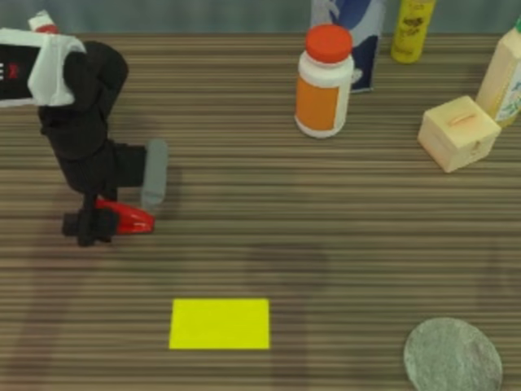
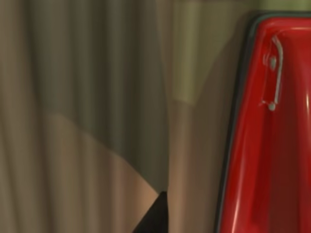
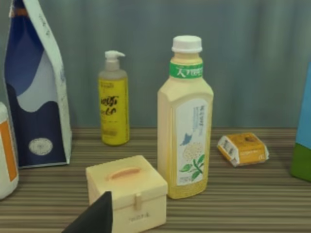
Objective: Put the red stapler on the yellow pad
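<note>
One arm is at work: the left arm reaches down at the table's left side, and its end effector [image 1: 96, 224] sits over the wide end of the red stapler [image 1: 130, 218], whose tapered tip points toward the right. Whether the fingers are clenched on the stapler or released cannot be told from the top view; the left wrist view shows only the stapler's glossy red shell [image 2: 272, 136] with a thin pale clip mark, close beside the camera, over the striped table [image 1: 244, 220]. The yellow pad [image 1: 220, 323], a flat matte rectangle, lies well apart from the stapler, toward the near edge and right of it, with bare wood-grain surface between them. A grey speckled disc [image 1: 453, 355] lies at the near right corner, well apart from the pad. Along the far edge stand a white bottle with an orange label and red cap [image 1: 324, 81], a blue-and-white carton [image 1: 350, 32] just behind it, a yellow pump bottle [image 1: 411, 31], a cream-coloured box with a latch [image 1: 458, 132], and a tall pale-yellow drink bottle with a white cap [image 1: 505, 77] just beside the box. The right wrist view shows a small wrapped orange packet [image 3: 243, 149] behind that bottle. The right arm is out of the top view; only a dark tip [image 3: 95, 216] shows in its wrist view, and its end effector state cannot be told.
</note>
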Controlling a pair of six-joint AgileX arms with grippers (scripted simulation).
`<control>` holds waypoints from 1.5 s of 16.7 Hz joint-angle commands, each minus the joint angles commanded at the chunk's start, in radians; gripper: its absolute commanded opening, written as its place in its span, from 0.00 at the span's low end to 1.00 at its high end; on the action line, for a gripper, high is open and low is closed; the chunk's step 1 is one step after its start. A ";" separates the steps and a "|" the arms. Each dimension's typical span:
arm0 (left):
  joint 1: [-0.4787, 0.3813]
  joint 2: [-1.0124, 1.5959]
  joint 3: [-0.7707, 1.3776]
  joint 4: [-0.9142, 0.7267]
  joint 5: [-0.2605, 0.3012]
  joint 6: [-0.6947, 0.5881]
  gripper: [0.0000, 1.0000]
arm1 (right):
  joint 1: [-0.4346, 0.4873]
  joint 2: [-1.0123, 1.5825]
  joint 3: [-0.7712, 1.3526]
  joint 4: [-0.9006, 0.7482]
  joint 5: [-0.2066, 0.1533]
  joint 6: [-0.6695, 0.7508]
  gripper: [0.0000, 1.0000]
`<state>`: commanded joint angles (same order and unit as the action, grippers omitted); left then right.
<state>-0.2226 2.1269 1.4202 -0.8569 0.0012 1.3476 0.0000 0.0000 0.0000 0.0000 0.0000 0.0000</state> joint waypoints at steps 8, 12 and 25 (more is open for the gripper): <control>0.000 0.000 0.000 0.000 0.000 0.000 0.00 | 0.000 0.000 0.000 0.000 0.000 0.000 1.00; 0.000 0.000 0.000 0.000 0.000 0.000 0.00 | 0.000 0.000 0.000 0.000 0.000 0.000 1.00; 0.017 -0.103 0.224 -0.335 -0.001 -0.001 0.00 | 0.000 0.000 0.000 0.000 0.000 0.000 1.00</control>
<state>-0.2058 2.0244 1.6446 -1.1917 0.0003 1.3466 0.0000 0.0000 0.0000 0.0000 0.0000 0.0000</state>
